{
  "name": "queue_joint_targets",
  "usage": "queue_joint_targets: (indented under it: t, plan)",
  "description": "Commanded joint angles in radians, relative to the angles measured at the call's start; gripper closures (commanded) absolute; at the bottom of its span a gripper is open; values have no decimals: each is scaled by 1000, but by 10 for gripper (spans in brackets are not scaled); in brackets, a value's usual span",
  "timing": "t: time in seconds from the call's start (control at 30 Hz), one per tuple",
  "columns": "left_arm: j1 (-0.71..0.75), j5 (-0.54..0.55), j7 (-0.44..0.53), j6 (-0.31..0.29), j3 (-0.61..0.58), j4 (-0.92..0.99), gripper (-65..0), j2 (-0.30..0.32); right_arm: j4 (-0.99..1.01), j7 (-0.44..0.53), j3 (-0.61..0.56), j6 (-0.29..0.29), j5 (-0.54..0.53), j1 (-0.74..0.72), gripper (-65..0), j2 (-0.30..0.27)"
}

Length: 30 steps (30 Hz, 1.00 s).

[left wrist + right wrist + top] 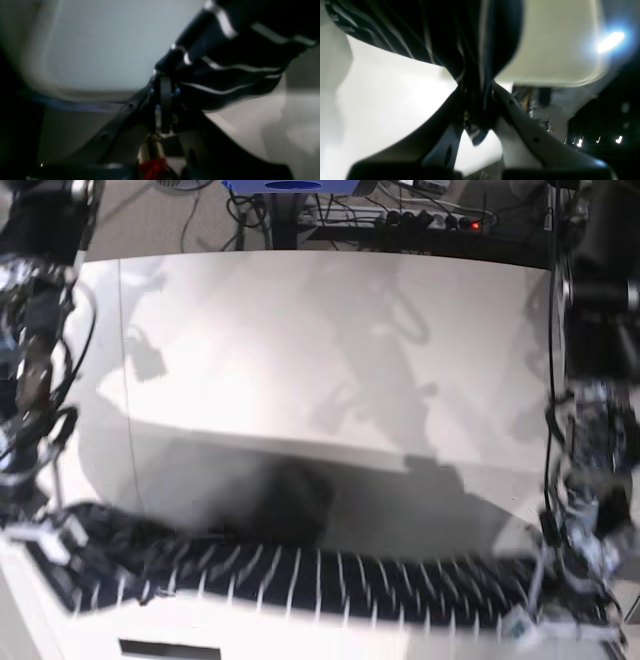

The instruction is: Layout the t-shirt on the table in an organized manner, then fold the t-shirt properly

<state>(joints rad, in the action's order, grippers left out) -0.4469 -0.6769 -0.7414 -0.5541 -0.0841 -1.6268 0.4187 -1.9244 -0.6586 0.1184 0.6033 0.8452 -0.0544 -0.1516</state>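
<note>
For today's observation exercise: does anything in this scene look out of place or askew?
Yes. The t-shirt is bunched into a stretched band at the table's near edge, pinched between the left gripper and right gripper, not laid flat.

Your base view looks down from above onto the table (320, 350). Each wrist view sits very close behind its own gripper. All three views share the striped t-shirt (330, 580) and white tabletop.

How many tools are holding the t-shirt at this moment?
2. The left tool grips one end of the t-shirt, at the base view's right; the right tool grips the other end, at that view's left.
</note>
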Motion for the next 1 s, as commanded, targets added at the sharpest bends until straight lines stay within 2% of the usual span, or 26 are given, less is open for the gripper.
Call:
queue_joint_targets:
  t: [0.0, 0.1, 0.17, 0.3, 0.43, 0.6, 0.97]
  plan:
    - [7, -24, -19, 12, 10, -43, 0, 22, -20, 3, 22, -19, 18, 1, 0, 2]
    - [138, -24, -57, -4, 19, -108, 0, 24, -20, 10, 77, -19, 15, 64, 0, 74]
    - [242, -24, -54, -5, 65, -135, 0, 19, -16, 10, 97, -19, 13, 117, 0, 114]
    - [405, -22, -53, -5, 100, -137, 0, 10, 3, 12, 100, -19, -13, 227, 0, 155]
    - [523, -22, -48, -5, 134, -135, 0, -16, 15, 12, 106, -19, -83, 290, 0, 163]
    - [607, -30, 19, -2, 177, -89, 0, -60, 32, 10, 106, -19, -111, 345, 0, 165]
    - [718, -33, 12, -2, 177, -23, 0, -56, 153, 10, 123, -21, -111, 414, 0, 165]
